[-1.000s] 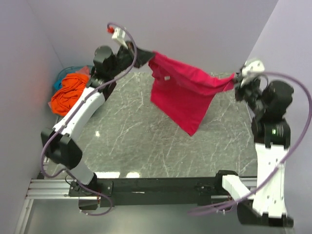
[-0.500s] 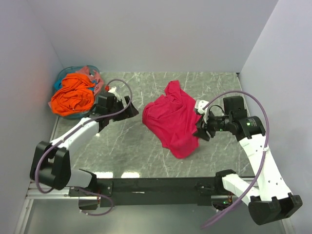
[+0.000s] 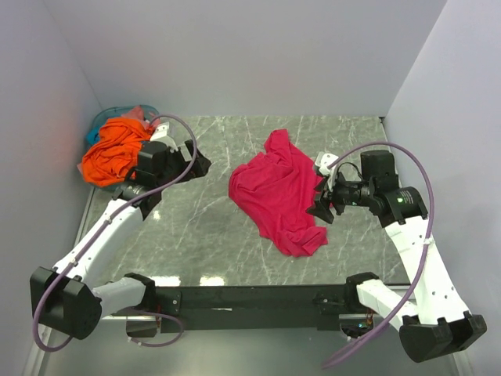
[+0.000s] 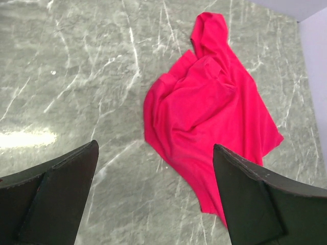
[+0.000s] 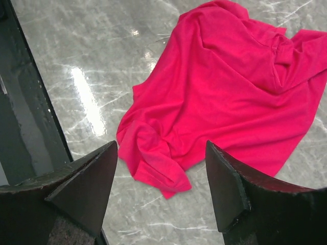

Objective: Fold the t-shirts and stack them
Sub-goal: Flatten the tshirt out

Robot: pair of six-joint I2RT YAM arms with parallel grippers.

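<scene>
The crimson-pink t-shirt (image 3: pixel 278 196) lies crumpled on the marble table, near its middle and free of both grippers. My left gripper (image 3: pixel 200 166) hovers open just left of the shirt. In the left wrist view the shirt (image 4: pixel 209 107) lies ahead between the wide black fingers (image 4: pixel 61 189), with nothing held by that gripper (image 4: pixel 155 145). My right gripper (image 3: pixel 319 207) stands open at the shirt's right edge. Its wrist view shows the shirt's bunched corner (image 5: pixel 153 158) below the empty gripper (image 5: pixel 161 143). The orange t-shirt (image 3: pixel 116 153) sits heaped in the basket, a paler pink cloth (image 3: pixel 143 112) behind it.
The round teal basket (image 3: pixel 100 123) stands in the back left corner against the walls. Pale walls close the table on the left, back and right. A black rail (image 3: pixel 258 298) runs along the near edge, also seen in the right wrist view (image 5: pixel 30 102).
A second ago both grippers held the crimson shirt stretched high in the air. Both have let go and opened, the shirt has dropped onto the table, and the arms have come down beside it.
</scene>
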